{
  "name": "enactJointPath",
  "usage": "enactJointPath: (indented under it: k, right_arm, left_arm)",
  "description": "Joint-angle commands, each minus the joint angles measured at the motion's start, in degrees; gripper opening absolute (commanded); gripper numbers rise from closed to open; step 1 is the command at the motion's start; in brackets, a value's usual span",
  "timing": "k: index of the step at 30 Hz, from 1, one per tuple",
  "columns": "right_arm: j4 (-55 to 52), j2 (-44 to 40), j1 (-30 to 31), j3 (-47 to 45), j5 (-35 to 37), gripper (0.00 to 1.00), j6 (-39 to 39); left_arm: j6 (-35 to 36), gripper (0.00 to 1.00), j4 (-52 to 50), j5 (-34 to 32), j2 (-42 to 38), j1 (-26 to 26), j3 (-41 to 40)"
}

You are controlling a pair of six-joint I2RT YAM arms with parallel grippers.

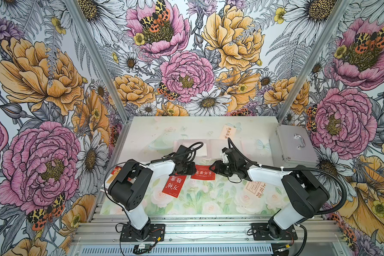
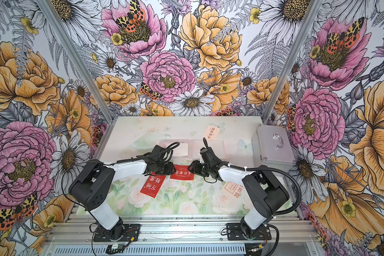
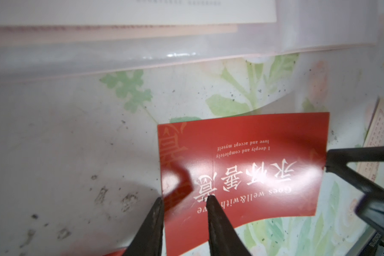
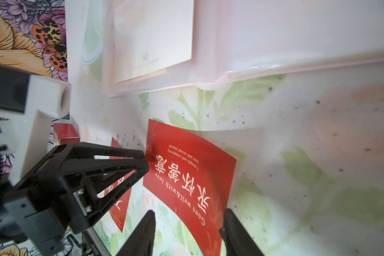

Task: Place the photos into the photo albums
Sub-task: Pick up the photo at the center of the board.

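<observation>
As the jaws face each other over the flowered mat (image 1: 208,199), the near cream card (image 1: 256,188) lies behind the right jaws, partly hidden, and the near red card (image 1: 174,185) lies flat just behind the left jaws. Between the two sets of jaws sits the bowed red card (image 1: 203,174), curved rather than flat. The left gripper (image 3: 185,198) has its jaws partly apart: one fingertip (image 3: 211,199) rests on the card's printed face and the other stands at its short edge, so they are not closed on it. The right gripper (image 4: 189,211) has its jaws wider apart, one fingertip (image 4: 227,212) against the card's opposite short edge and the other clear of it. Just beyond both jaws lies the open album (image 1: 212,149), its clear pages flat, with a pale card (image 1: 195,148) in the page beyond the left jaws. Farther beyond the right jaws lies the far cream card (image 1: 227,132). Well out to the side of the right jaws stands the silver case (image 1: 293,146).
</observation>
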Motion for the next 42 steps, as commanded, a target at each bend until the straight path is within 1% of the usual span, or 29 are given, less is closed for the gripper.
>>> enactJointPath:
  k: [1, 5, 7, 12, 15, 19, 23, 26, 29, 35, 39, 42]
  right_arm:
    - [3.30, -2.46, 0.56, 1.80, -3.48, 0.51, 0.96]
    - [5.41, -3.09, 0.47, 1.10, -4.48, 0.51, 1.50]
    - [8.45, -2.54, 0.32, 0.19, -5.60, 0.51, 2.41]
    - [23.18, 1.42, -0.36, -3.53, -10.61, 0.51, 8.62]
    - [29.39, 3.63, -0.58, -4.69, -12.18, 0.51, 11.35]
    - [29.85, 4.77, -0.58, -4.84, -11.82, 0.51, 11.44]
    - [23.48, 3.37, -0.58, -4.32, -9.24, 0.48, 8.47]
    - [16.69, 1.33, -0.58, -3.41, -6.58, 0.43, 5.00]
    - [10.22, -0.30, -0.56, -2.29, -3.70, 0.32, 2.04]
    - [6.76, -1.36, -0.58, -2.11, -2.04, 0.09, 0.16]
    - [6.08, -1.87, -0.58, -2.17, -1.84, 0.01, -0.20]
    - [5.01, -2.48, -0.58, -2.12, -1.25, 0.00, -0.80]
  left_arm:
    - [-1.15, 0.34, -0.36, 1.83, 2.18, -0.75, 0.10]
    - [-1.15, 0.34, -0.35, 2.13, 2.13, -0.77, 0.31]
    - [-1.15, 0.34, -0.35, 2.19, 2.01, -0.77, 0.35]
    - [-1.14, 0.34, -0.36, 2.23, 2.01, -0.74, 0.43]
    - [-1.17, 0.34, -0.36, 2.22, 2.00, -0.77, 0.34]
    - [-1.15, 0.34, -0.35, 2.20, 1.92, -0.69, 0.28]
    - [-1.16, 0.34, -0.36, 2.24, 1.87, -0.64, 0.18]
    - [-1.07, 0.34, -0.36, 2.29, 1.75, -0.53, 0.24]
    - [-0.97, 0.34, -0.36, 2.30, 1.51, -0.58, 0.45]
    - [-0.83, 0.34, -0.36, 2.11, -0.20, -0.42, 0.63]
    - [-0.97, 0.34, -0.36, 2.16, -2.19, 0.09, 0.50]
    - [-1.43, 0.34, 0.40, 3.38, -3.80, 1.20, 0.08]
